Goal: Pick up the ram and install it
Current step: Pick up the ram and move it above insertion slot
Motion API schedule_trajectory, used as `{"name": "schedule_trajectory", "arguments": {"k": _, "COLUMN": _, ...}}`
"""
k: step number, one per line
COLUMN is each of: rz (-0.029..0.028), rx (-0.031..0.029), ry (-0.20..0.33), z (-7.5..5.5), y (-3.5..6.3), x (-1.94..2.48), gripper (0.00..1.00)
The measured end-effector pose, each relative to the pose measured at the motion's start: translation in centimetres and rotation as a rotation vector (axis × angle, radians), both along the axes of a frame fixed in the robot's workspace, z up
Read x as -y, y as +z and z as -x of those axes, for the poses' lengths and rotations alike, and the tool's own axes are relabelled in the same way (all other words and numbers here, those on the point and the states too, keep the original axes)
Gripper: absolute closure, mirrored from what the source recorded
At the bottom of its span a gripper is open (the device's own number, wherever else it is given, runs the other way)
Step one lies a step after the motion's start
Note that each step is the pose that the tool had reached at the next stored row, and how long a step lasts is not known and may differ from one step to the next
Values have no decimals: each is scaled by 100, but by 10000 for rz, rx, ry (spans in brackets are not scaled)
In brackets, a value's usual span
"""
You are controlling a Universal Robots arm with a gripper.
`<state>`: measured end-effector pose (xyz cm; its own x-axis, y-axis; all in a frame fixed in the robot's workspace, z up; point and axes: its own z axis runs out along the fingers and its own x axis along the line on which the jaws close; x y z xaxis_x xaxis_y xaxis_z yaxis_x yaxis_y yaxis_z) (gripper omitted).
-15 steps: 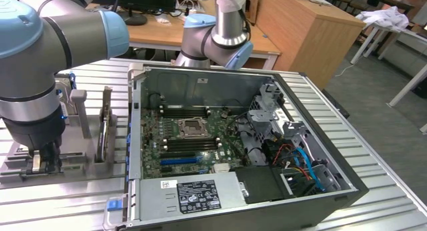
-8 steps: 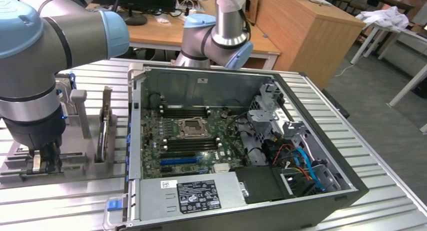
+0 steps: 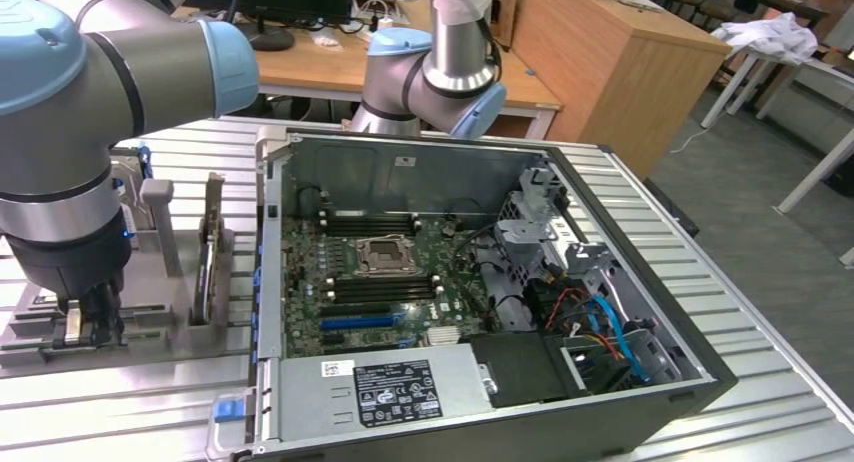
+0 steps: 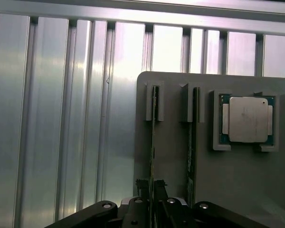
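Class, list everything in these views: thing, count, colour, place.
ribbed aluminium table: one, silver, beneath everything.
flat grey holder plate: one, grey, on the table.
long thin green ram sticks: two, green, upright on edge in the holder plate's slots.
square silver processor chip: one, silver, in the holder plate's pocket beside the sticks.
open black computer case: one, black, at the exterior view's right of the holder plate.
green motherboard: one, green, inside the case.
robot arm: one, grey with blue caps, above the holder plate.
gripper: one, black, at one ram stick.
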<state>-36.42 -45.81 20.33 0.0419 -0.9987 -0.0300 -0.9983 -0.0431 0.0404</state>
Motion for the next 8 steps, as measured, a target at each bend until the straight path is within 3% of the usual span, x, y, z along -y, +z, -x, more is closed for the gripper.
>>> {"name": "schedule_trajectory", "arguments": {"k": 5, "rz": 0, "rx": 0, "ry": 0, "z": 0, "y": 0, "x": 0, "gripper": 81}}
{"name": "schedule_trajectory", "arguments": {"k": 8, "rz": -1, "rx": -1, "ry": -1, "z": 0, "y": 0, "x": 0, "gripper": 89}}
